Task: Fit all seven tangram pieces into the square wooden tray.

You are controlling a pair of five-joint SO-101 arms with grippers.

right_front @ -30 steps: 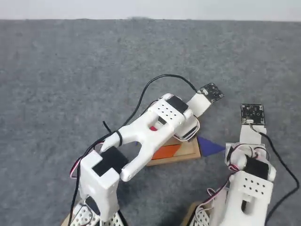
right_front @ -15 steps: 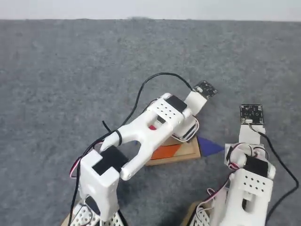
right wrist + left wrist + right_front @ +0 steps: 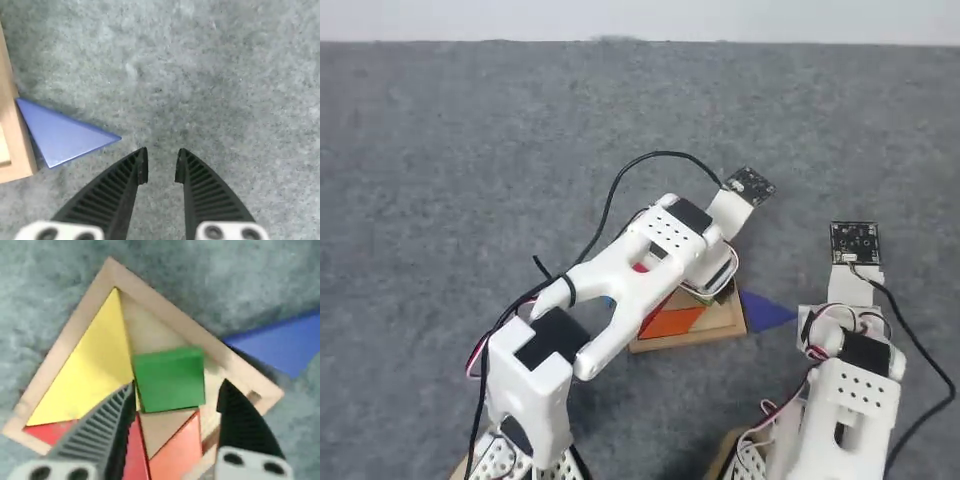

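Left hand (image 3: pixel 177 386) spread wide above the green square (image 3: pixel 170 380) in the tray (image 3: pixel 160 307); it has edged leftward.

In the high view the left arm (image 3: pixel 640 275) covered most of the tray (image 3: pixel 720 325), all but one corner and part of the orange piece (image 3: pixel 675 322). Just outside the tray, the blue triangle (image 3: pixel 285 342) ran off the picture's edge, and fingers of the left hand (image 3: pixel 176 387) hid parts of the red piece (image 3: pixel 134 455)
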